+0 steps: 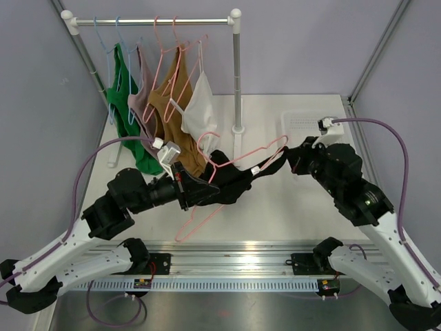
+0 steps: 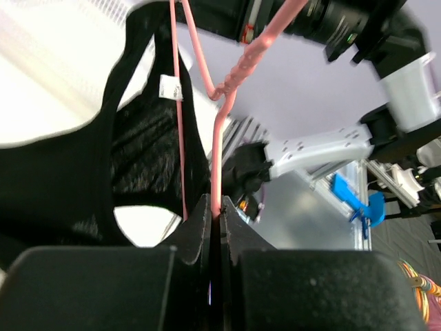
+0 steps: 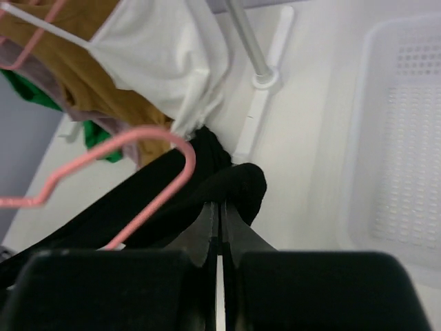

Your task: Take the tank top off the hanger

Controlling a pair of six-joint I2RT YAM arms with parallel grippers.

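Note:
A black tank top point(image 1: 231, 181) hangs on a pink wire hanger point(image 1: 238, 160) held above the table's middle. My left gripper point(image 1: 187, 187) is shut on the hanger's wire point(image 2: 216, 162), with the black fabric point(image 2: 62, 186) draped to its right. My right gripper point(image 1: 292, 161) is shut on a fold of the black tank top point(image 3: 238, 185), and the pink hanger's end point(image 3: 148, 138) curves just to the left of it. The top stretches between the two grippers.
A white rack point(image 1: 236, 69) at the back holds several hangers with green point(image 1: 124, 96), mauve, brown point(image 1: 169, 103) and white point(image 1: 200, 103) tops. A white perforated basket point(image 1: 306, 123) sits at the back right, also in the right wrist view point(image 3: 400, 138).

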